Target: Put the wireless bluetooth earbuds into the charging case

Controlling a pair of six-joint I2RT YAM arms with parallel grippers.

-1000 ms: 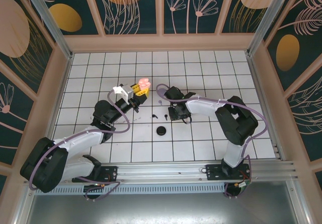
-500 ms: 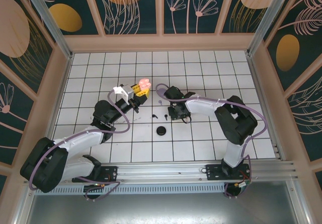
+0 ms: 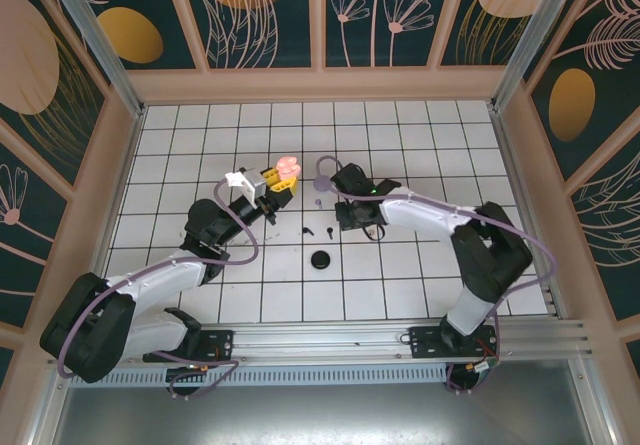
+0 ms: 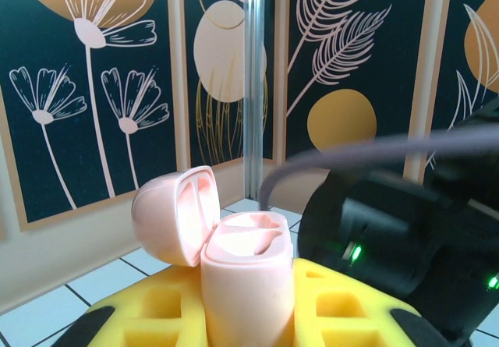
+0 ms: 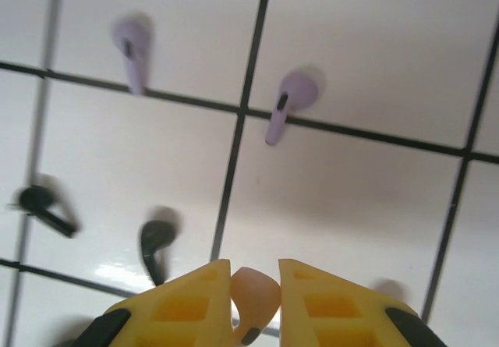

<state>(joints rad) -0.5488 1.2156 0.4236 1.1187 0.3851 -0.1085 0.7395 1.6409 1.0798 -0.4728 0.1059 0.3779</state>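
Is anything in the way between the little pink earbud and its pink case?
Nothing visible blocks it. The right gripper pinches the pink earbud, the left gripper holds the pink case open, and the lilac earbuds lie flat on the tiles.

Pink case (image 4: 245, 285); seemingly pink earbud (image 5: 254, 295); lilac earbuds (image 5: 292, 93).

The pink earbud (image 5: 253, 296) is half hidden between the right fingers (image 5: 183, 308), and the black earbuds (image 5: 156, 242) are blurred.
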